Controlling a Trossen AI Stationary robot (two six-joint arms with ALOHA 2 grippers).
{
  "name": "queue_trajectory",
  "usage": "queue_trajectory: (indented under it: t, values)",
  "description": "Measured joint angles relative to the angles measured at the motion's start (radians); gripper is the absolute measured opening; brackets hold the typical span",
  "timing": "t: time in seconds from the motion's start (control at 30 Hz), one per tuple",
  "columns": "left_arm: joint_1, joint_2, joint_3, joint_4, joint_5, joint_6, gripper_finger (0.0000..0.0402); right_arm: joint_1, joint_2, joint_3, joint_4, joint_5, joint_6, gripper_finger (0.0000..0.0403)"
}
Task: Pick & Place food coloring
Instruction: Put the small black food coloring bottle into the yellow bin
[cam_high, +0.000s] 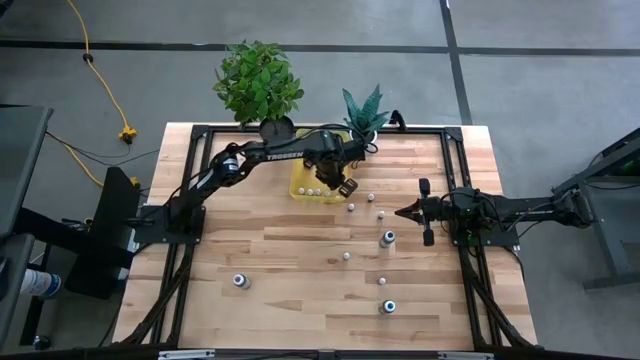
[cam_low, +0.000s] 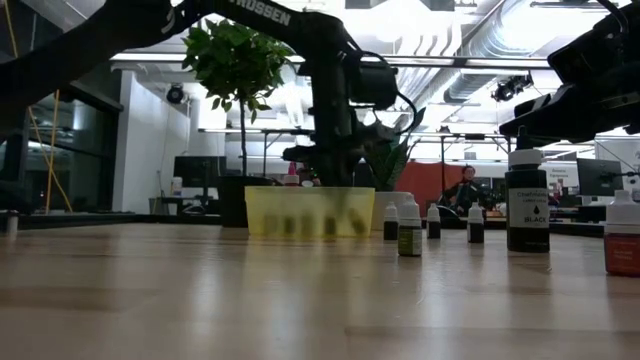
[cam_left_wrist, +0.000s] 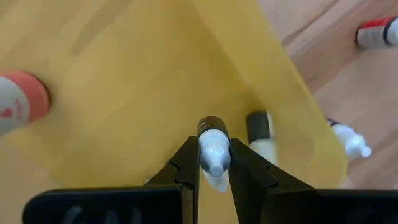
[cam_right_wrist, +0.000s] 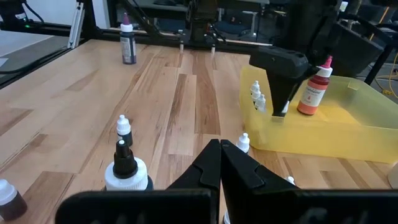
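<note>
My left gripper (cam_left_wrist: 214, 167) is over the yellow bin (cam_high: 304, 186) at the table's far middle, shut on a small food coloring bottle (cam_left_wrist: 213, 144) with a white cap and a dark body. Inside the bin stand several small bottles (cam_left_wrist: 260, 132) and a red bottle (cam_right_wrist: 313, 91). More food coloring bottles stand on their bases on the wood, right of and nearer than the bin (cam_high: 351, 207) (cam_high: 387, 238) (cam_high: 240, 281) (cam_high: 389, 307). My right gripper (cam_right_wrist: 221, 151) waits shut at the table's right side (cam_high: 408, 211), holding nothing. My left gripper pinches the small bottle's white cap end (cam_left_wrist: 215, 155) between its two fingers. The fingers come from above, pointing down into the bin. The bottle stands along the fingers, cap toward the wrist and dark body (cam_left_wrist: 212, 126) below. I cannot tell whether it touches the bin's floor.
Two potted plants (cam_high: 258, 82) (cam_high: 363, 112) stand at the far edge behind the bin. A larger black-labelled bottle (cam_low: 527, 200) and several small ones (cam_low: 408, 228) stand right of the bin. The near left wood (cam_high: 290, 250) has a bottle standing on it.
</note>
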Motion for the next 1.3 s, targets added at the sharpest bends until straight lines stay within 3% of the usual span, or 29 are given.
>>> queue_trajectory:
  t: [1.03, 1.13, 1.3]
  values:
    - [0.005, 0.044, 0.0, 0.0, -0.005, 0.018, 0.006, 0.0, 0.0, 0.0, 0.0, 0.0, 0.0, 0.0]
    - [0.005, 0.044, 0.0, 0.002, -0.005, 0.046, 0.0083, 0.0, 0.0, 0.0, 0.0, 0.0, 0.0, 0.0]
    - [0.005, 0.044, 0.0, 0.003, -0.005, 0.07, 0.0158, 0.0, 0.0, 0.0, 0.0, 0.0, 0.0, 0.0]
